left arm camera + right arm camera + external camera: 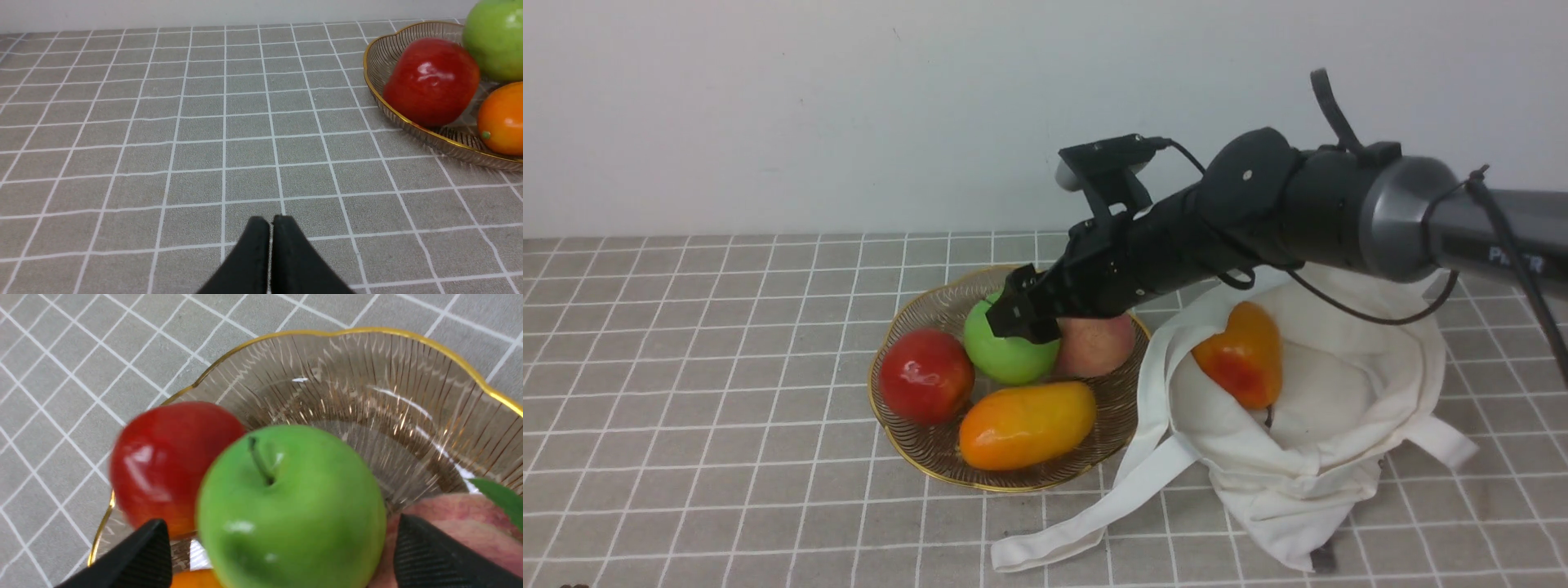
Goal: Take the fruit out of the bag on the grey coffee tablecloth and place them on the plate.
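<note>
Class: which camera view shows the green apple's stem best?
The right wrist view: the green apple fills the centre, stem plainly visible. In the front view the right gripper hides its top. The left wrist view catches only its side at the frame's edge.

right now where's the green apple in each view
front view: green apple on the plate, under the right tool, beside the red apple.
left wrist view: green apple cut off at the frame edge, beyond the red apple.
right wrist view: green apple mid-frame, between the right tool's open fingers.
shared landmark: the red apple.
</note>
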You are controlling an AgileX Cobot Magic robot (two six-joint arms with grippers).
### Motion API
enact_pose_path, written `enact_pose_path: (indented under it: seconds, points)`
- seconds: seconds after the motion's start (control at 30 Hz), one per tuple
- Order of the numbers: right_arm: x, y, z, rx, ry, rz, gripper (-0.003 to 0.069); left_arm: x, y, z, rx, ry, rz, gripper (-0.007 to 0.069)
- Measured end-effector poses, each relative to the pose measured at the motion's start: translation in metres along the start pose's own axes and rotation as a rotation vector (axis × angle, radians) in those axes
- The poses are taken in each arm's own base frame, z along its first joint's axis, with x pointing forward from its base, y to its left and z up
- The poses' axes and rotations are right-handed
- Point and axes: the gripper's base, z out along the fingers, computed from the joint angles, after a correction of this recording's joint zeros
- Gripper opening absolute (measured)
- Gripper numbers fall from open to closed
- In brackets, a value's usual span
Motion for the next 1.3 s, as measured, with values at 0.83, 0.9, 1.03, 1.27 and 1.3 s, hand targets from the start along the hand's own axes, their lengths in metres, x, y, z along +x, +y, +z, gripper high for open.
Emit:
enact_pose_path:
  seconds: [0.83, 0.9, 1.03, 1.27, 1.3]
  points:
    - [-0.076, 0.05, -0.213, 0.255, 0.078, -0.092, -0.0001, 0.0, 0.0, 0.0, 0.0, 0.0, 0.0, -0.0008]
    - [-0.059, 0.06, -0.24, 0.264, 0.071, -0.082, -0.001, 0.0, 0.0, 0.0, 0.0, 0.0, 0.0, -0.0008]
    - [-0.013, 0.078, -0.283, 0.269, 0.07, -0.06, -0.0013, 0.0, 0.0, 0.0, 0.0, 0.0, 0.0, -0.0008]
    - [0.112, 0.101, -0.34, 0.305, -0.284, -0.102, -0.0013, 0.0, 0.0, 0.0, 0.0, 0.0, 0.0, -0.0008]
    - [0.128, 0.102, -0.341, 0.31, -0.337, -0.108, -0.0013, 0.0, 0.0, 0.0, 0.0, 0.0, 0.0, -0.0008]
